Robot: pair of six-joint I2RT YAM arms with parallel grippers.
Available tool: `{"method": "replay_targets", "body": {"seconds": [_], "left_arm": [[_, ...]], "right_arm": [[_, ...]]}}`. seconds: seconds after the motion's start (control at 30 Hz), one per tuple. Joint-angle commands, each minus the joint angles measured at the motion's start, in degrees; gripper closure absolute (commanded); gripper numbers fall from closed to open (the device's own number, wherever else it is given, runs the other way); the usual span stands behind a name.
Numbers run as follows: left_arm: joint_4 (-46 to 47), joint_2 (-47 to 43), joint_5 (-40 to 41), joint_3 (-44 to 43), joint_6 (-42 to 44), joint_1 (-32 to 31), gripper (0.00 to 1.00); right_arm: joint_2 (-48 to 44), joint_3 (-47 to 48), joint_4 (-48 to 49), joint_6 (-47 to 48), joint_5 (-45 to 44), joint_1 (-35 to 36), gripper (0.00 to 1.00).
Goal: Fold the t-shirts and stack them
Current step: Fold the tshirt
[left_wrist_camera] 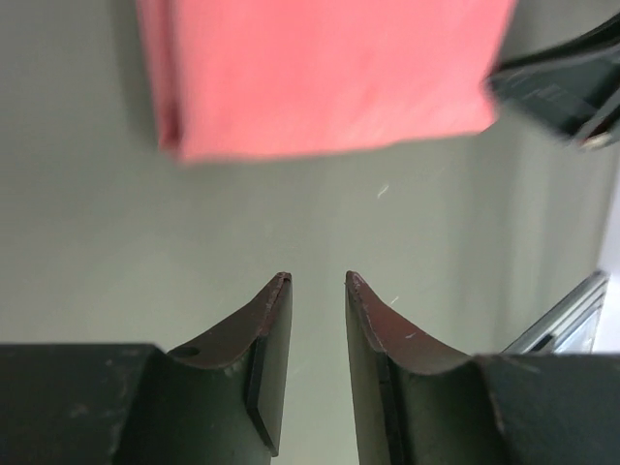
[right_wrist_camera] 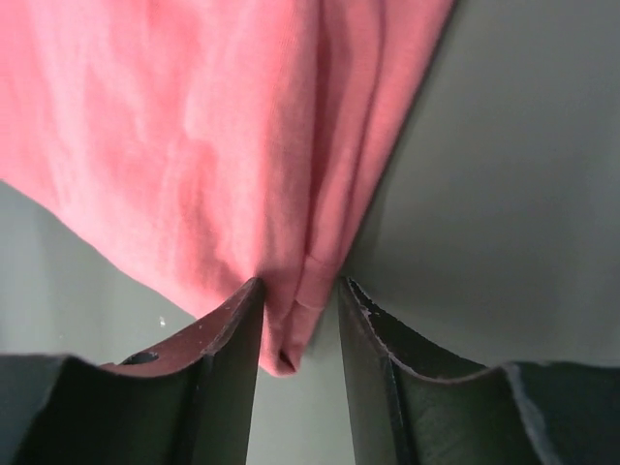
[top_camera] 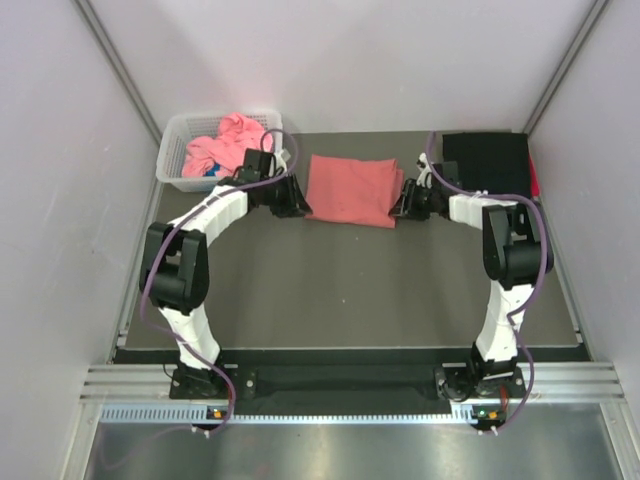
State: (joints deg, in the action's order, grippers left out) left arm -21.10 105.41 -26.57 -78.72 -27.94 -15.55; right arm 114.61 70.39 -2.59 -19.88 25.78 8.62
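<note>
Salmon-red t-shirt (top_camera: pixel 348 190) lies folded at the far middle of the desk (top_camera: pixel 340 280). Right fingers (right_wrist_camera: pixel 228 358) are closing around its corner, not yet pinching it. Left fingers (left_wrist_camera: pixel 257 339) sit slightly apart, empty, just short of its other edge. Pink t-shirt (top_camera: pixel 225 145) fills the basket (top_camera: pixel 172 160); black t-shirt (top_camera: pixel 485 160) lies far right.

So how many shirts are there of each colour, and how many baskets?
Salmon-red t-shirt: 1, folded, middle of the table
Pink t-shirt: 1 bundle in the basket, which may hide more
Black t-shirt: 1, folded, far right corner
White basket: 1
Total: 4 things, 3 of them shirts
</note>
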Motion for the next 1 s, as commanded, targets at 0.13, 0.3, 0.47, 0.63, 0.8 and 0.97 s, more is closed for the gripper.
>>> {"method": "replay_targets", "body": {"seconds": [0.13, 0.3, 0.47, 0.63, 0.8, 0.97], "left_arm": [[0.02, -12.14, 8.71, 8.66, 0.69, 0.17, 0.66], [-3.15, -14.88, 13.56, 9.90, 1.23, 0.17, 0.65], [-2.28, -15.58, 9.00, 10.95, 0.52, 0.17, 0.65], [3.78, -16.02, -0.14, 16.56, 0.09, -0.09, 0.60], [8.26, -15.32, -3.66, 19.74, -0.09, -2.46, 0.59], [14.50, -11.37, -2.44, 20.97, 0.17, -4.40, 0.56]], "right_arm": [[0.44, -3.77, 8.21, -3.85, 3.49, 1.31, 0.68], [0.45, -4.82, 8.57, -5.43, 3.93, 1.40, 1.00], [-2.98, -8.76, 3.05, -1.58, 3.66, 1.40, 1.00], [-11.41, -17.20, -2.42, 0.89, 0.85, 0.87, 1.00], [-21.87, -29.51, -6.01, 1.42, -2.04, 0.78, 1.00], [-32.05, -34.79, -7.43, -1.56, -4.51, 0.69, 0.71]]}}
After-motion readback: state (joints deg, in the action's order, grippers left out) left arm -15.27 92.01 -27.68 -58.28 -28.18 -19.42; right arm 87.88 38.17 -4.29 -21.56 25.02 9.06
